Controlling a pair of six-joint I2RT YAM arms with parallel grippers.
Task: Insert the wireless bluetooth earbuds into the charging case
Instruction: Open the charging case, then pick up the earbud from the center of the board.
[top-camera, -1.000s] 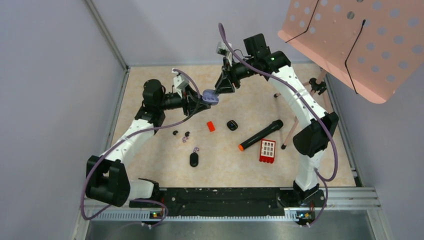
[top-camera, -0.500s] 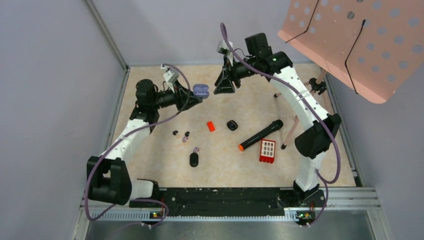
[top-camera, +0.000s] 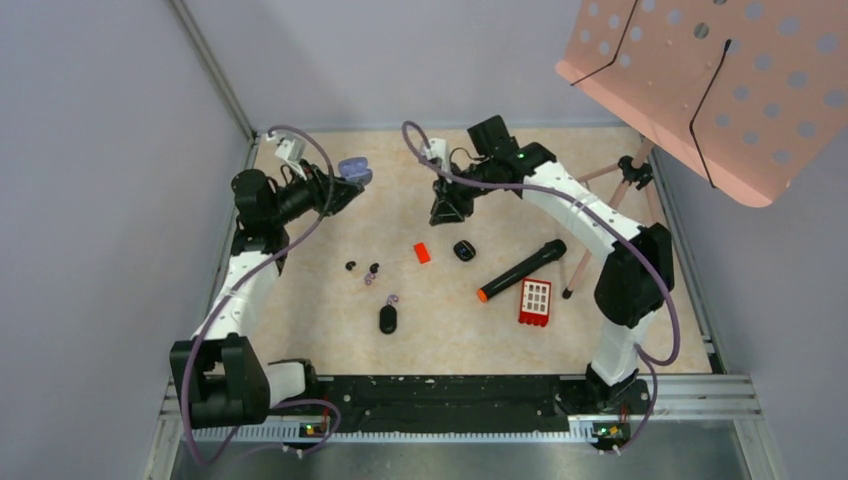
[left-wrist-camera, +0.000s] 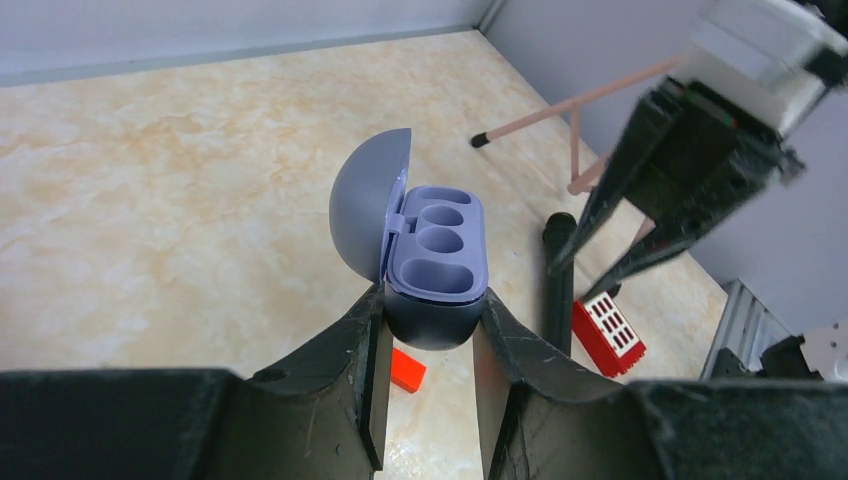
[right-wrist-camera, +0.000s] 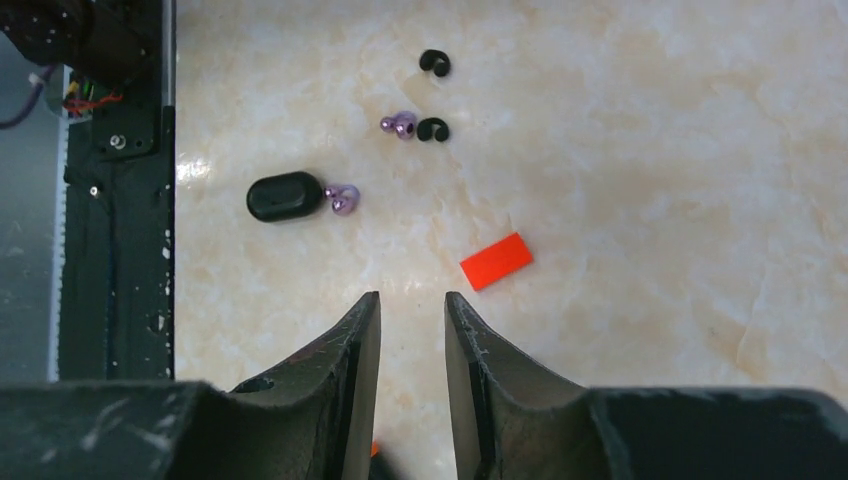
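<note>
open case (top-camera: 354, 168) gripped in left pincer (left-wrist-camera: 430, 305), upper left, right pincer (right-wrist-camera: 410, 330) narrowly parted, empty, buds (right-wrist-camera: 432, 128) on surface (right-wrist-camera: 650, 150)

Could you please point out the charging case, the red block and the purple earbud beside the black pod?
charging case (left-wrist-camera: 436, 255), left wrist view, purple inner tray.
red block (right-wrist-camera: 496, 261), right wrist view, top face.
purple earbud (right-wrist-camera: 343, 199), right wrist view, rounded body.

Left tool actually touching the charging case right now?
Touching. The left wrist view shows the charging case, lid open, wedged in the left tool, both fingers pressed against its dark lower body.
</note>
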